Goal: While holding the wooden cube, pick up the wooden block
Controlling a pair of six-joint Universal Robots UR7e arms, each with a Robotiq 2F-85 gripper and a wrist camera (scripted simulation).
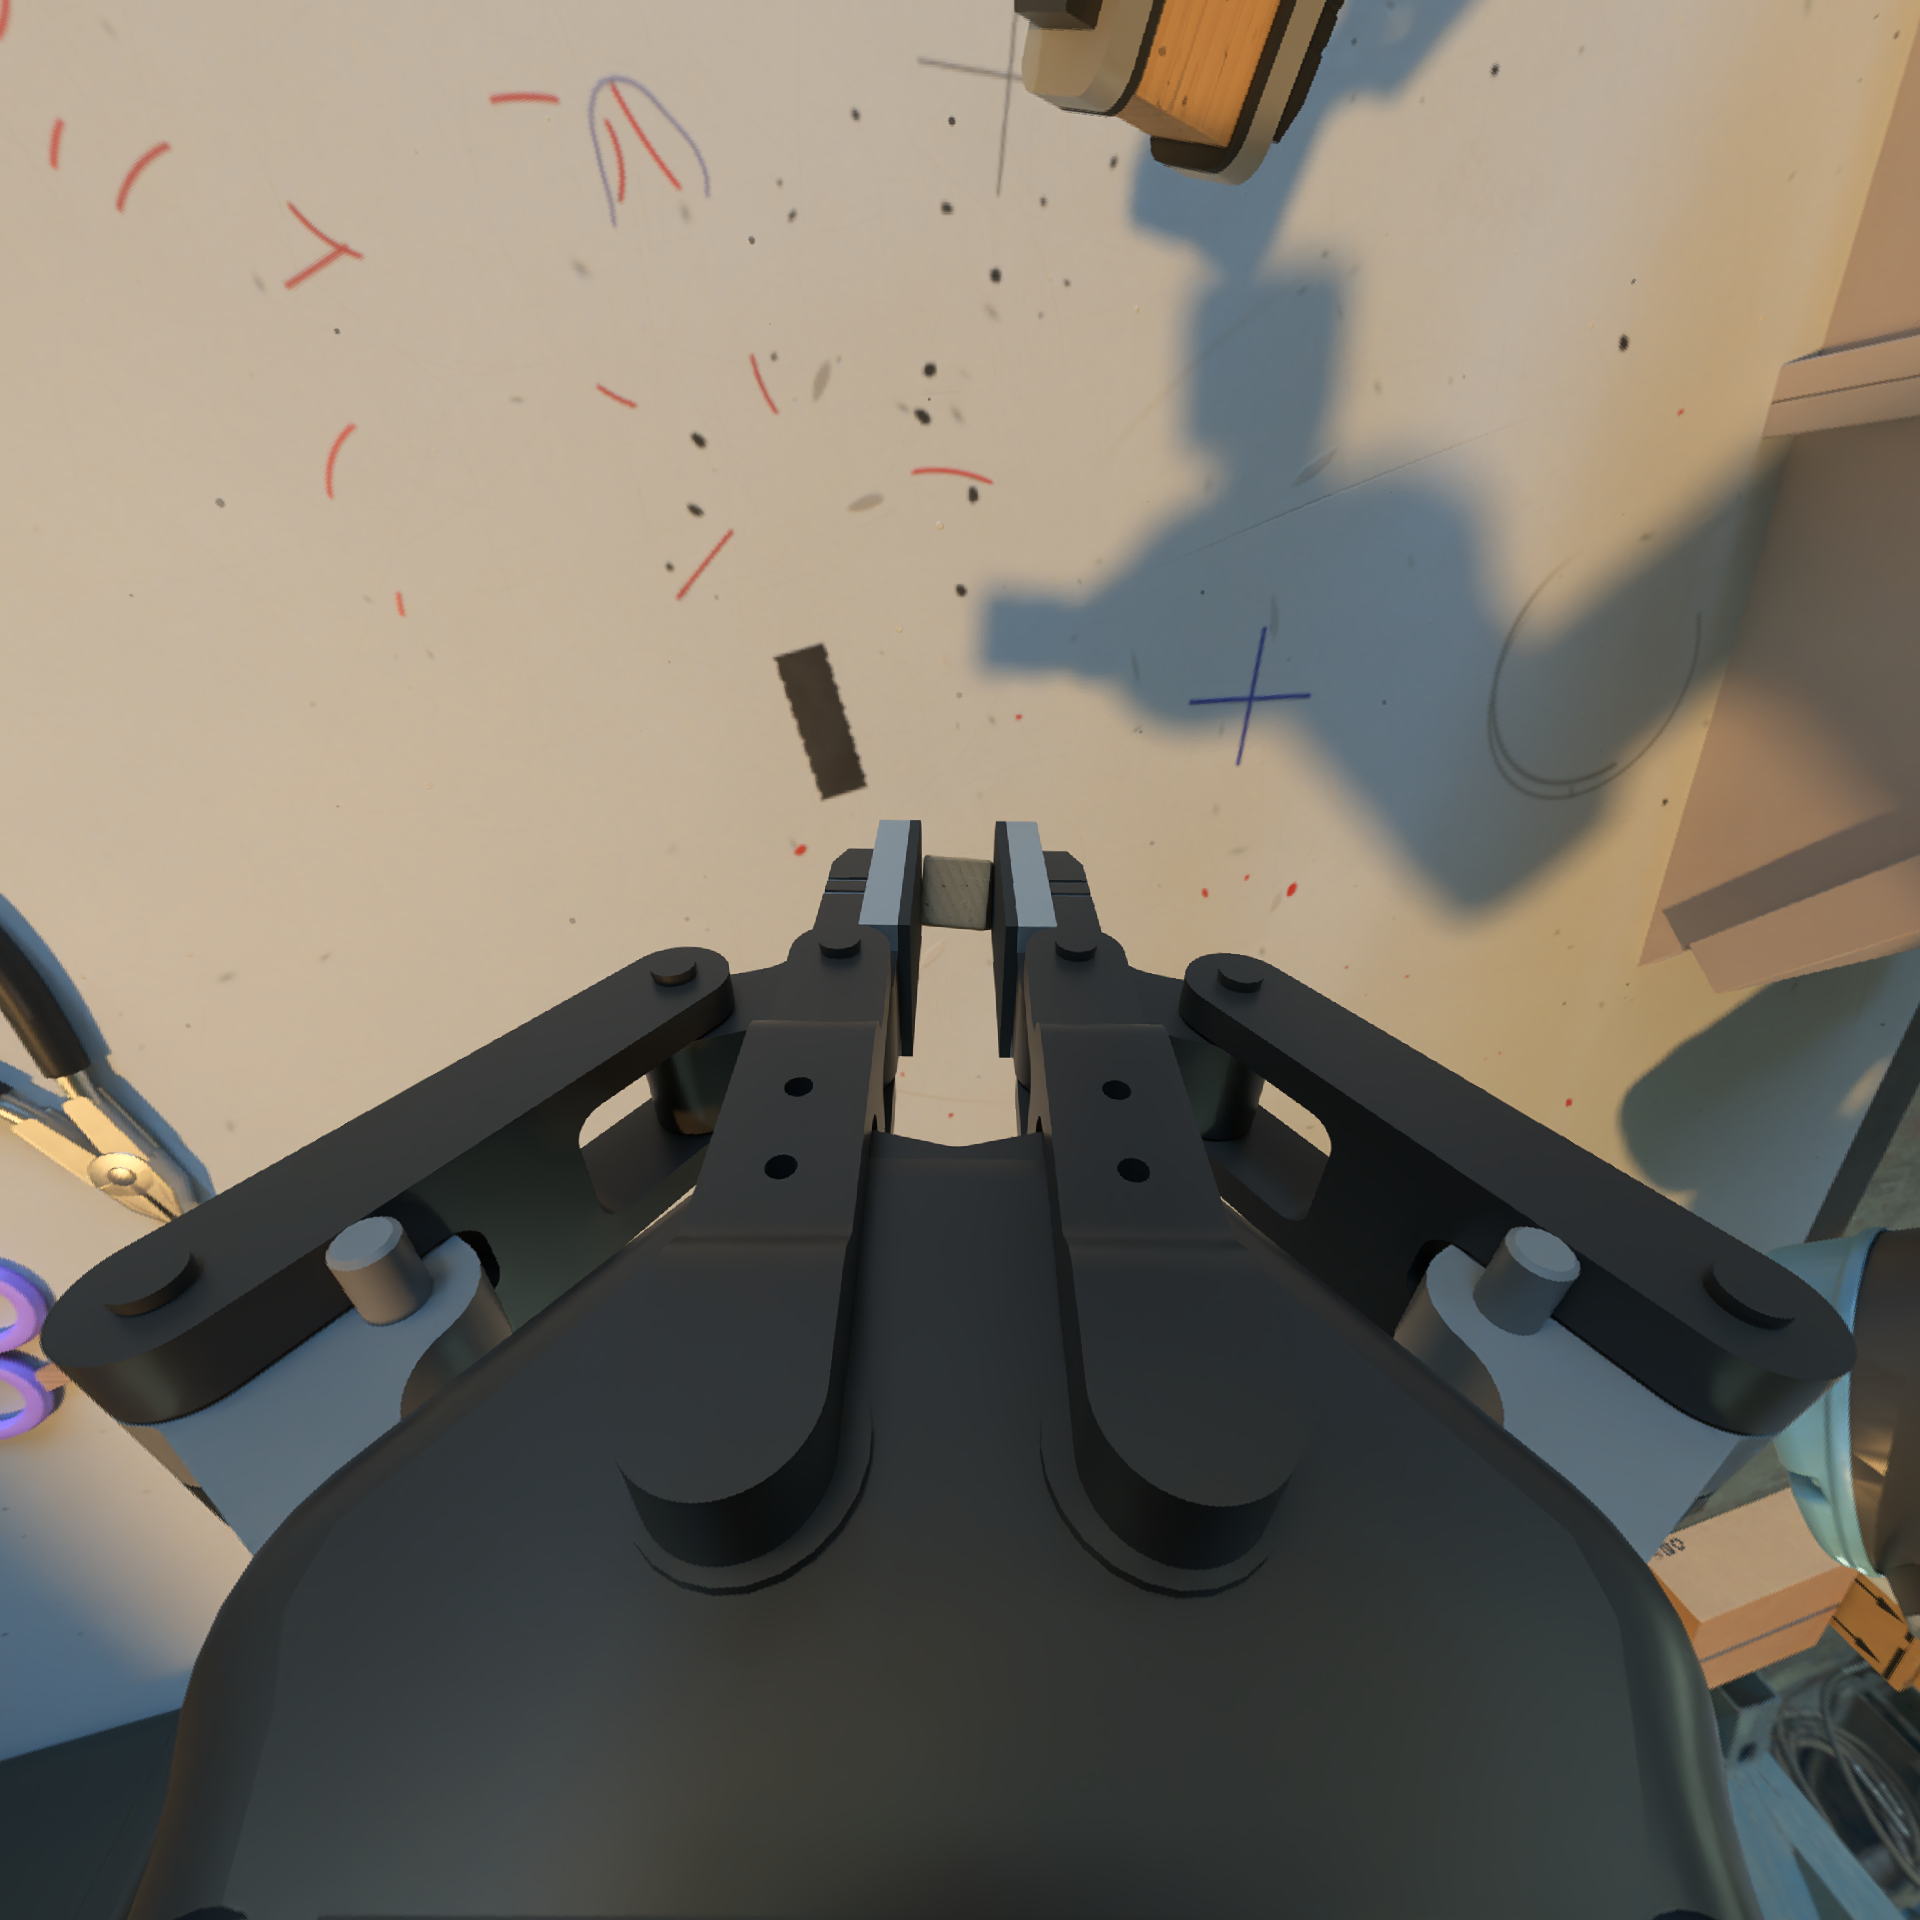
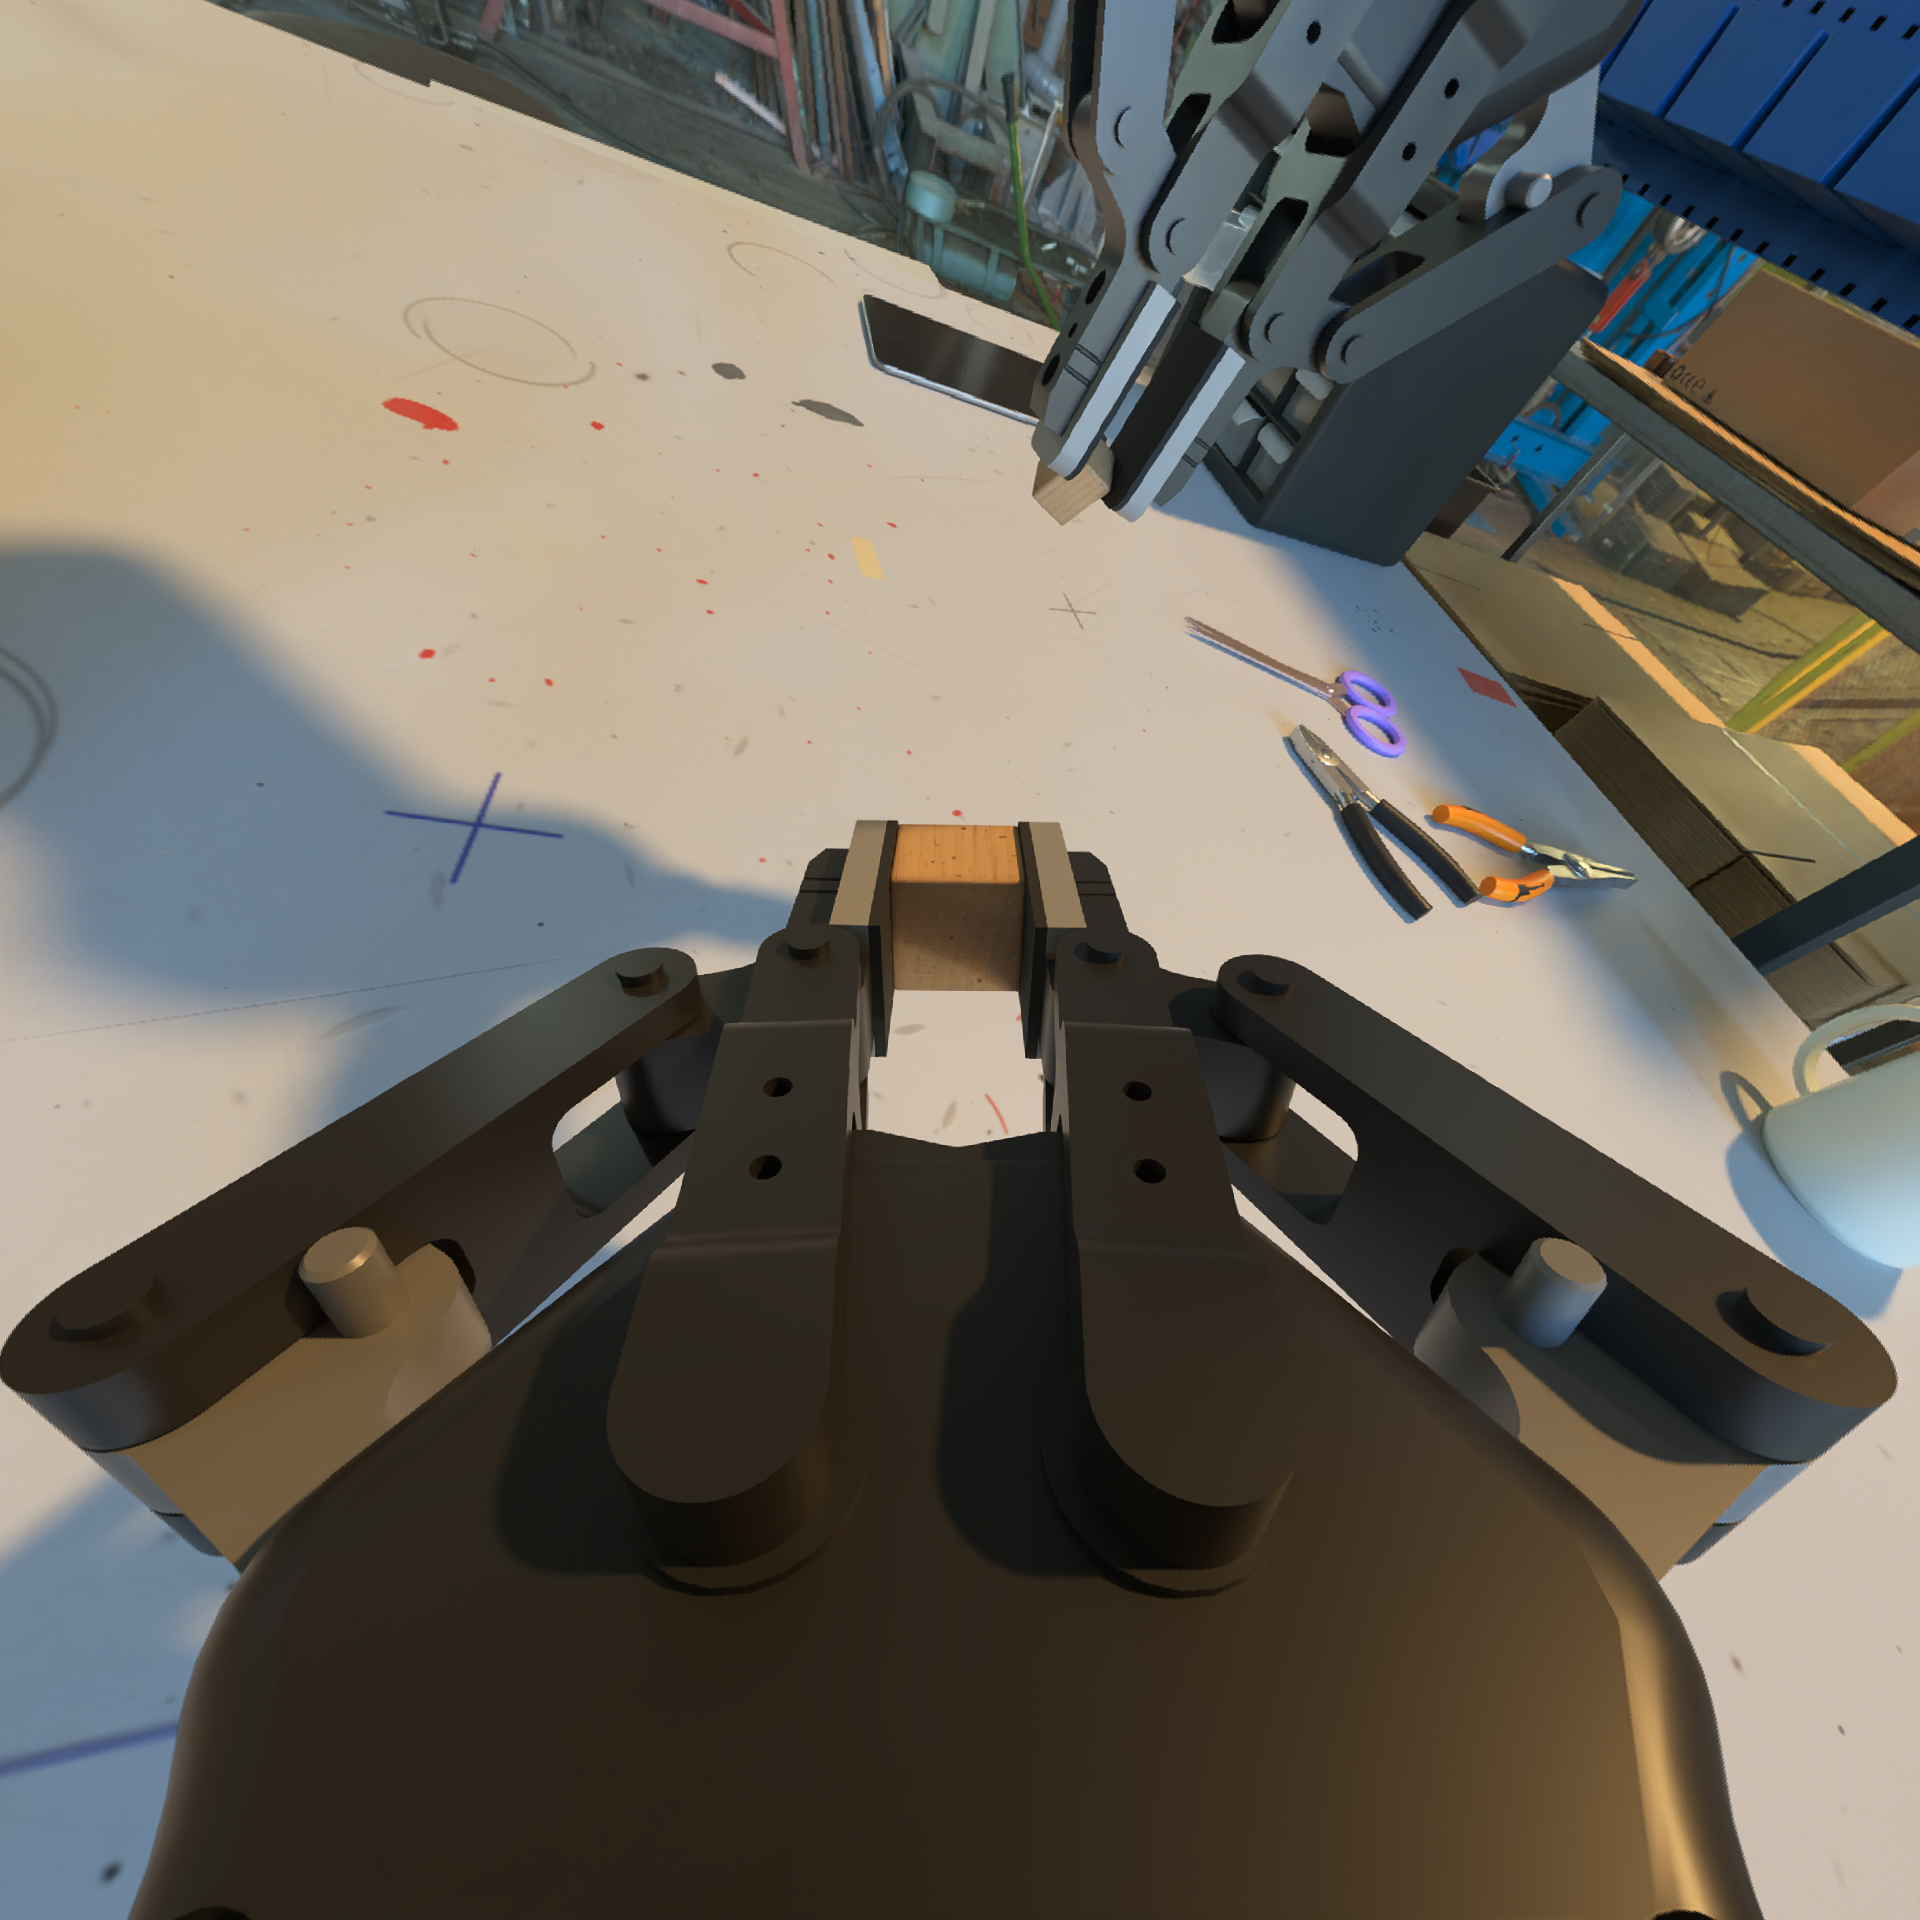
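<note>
My left gripper [image 1: 957, 868] is shut on a small pale wooden cube [image 1: 956, 894] and holds it above the marked white table [image 1: 416, 623]. My right gripper [image 2: 956, 862] is shut on a larger tan wooden block [image 2: 954, 904], also held off the table. The block between the right fingers shows at the top of the left wrist view [image 1: 1210, 73]. The left gripper with the cube [image 2: 1070, 494] at its tips shows at the upper right of the right wrist view, apart from the block.
Purple-handled scissors [image 2: 1351, 701], black pliers [image 2: 1371, 821] and orange pliers [image 2: 1517, 852] lie at the table's right side. A dark flat tablet [image 2: 956, 358] and a dark box [image 2: 1403, 436] stand behind the left gripper. A white mug [image 2: 1860, 1153] stands at the right edge.
</note>
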